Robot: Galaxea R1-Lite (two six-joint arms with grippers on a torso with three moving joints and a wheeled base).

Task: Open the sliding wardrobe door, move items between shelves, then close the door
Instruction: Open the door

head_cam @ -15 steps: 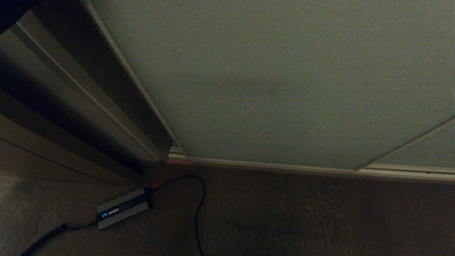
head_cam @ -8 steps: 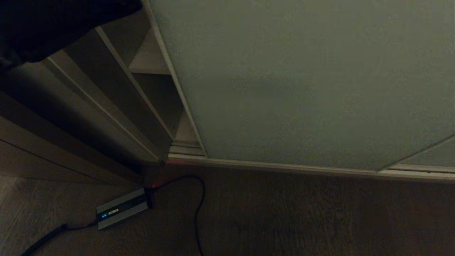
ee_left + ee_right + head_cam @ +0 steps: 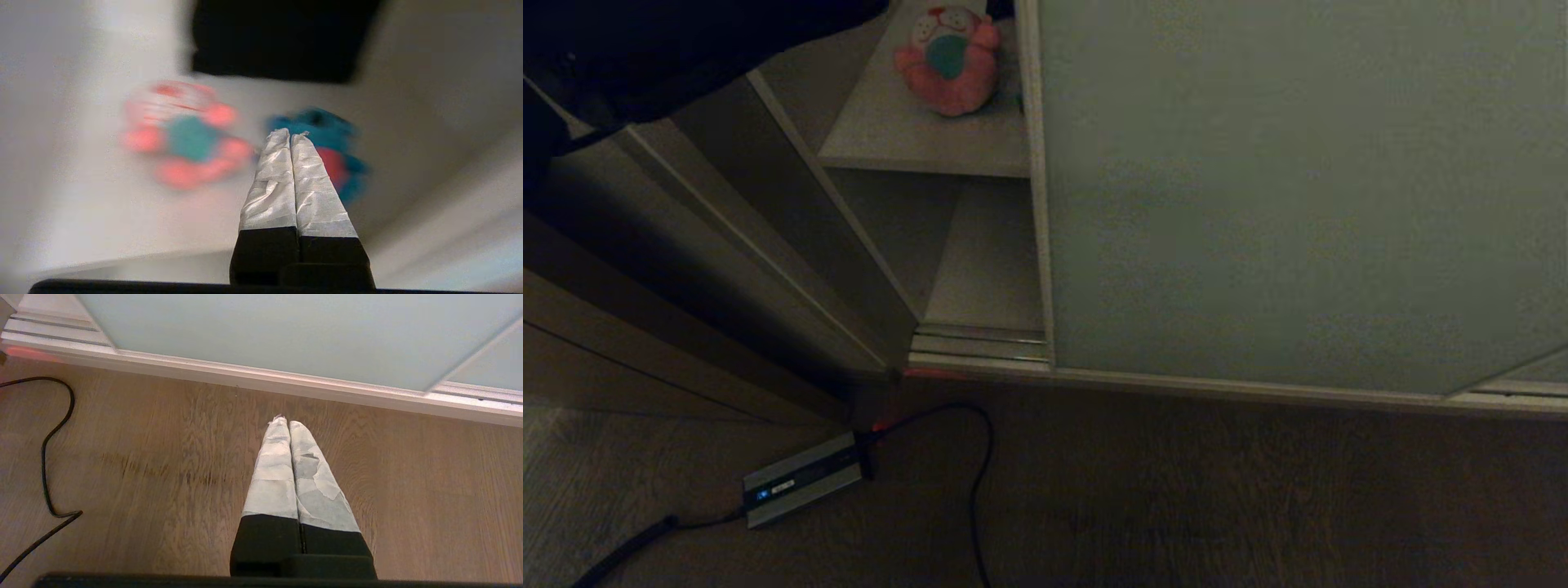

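The sliding wardrobe door (image 3: 1298,188), a pale grey-green panel, stands partly open with its left edge beside the shelves. A pink plush toy (image 3: 947,57) with a teal belly sits on the upper shelf (image 3: 907,139); a lower shelf (image 3: 988,269) shows bare below it. My left gripper (image 3: 290,132) is shut and empty, pointing between the pink toy (image 3: 186,134) and a dark teal-blue toy (image 3: 322,122) with a red belly, short of both. The left arm (image 3: 645,49) shows dark at the head view's top left. My right gripper (image 3: 284,421) hangs shut over the floor.
A dark folded cloth (image 3: 282,36) lies behind the toys. The brown wooden side panel (image 3: 727,269) borders the opening on the left. A power brick (image 3: 800,483) and its black cable (image 3: 980,474) lie on the wood floor before the door track (image 3: 980,347).
The door has slid to the right, uncovering the shelves and the pink toy. The left arm has come further into the head view's top left. The right arm has stayed still.
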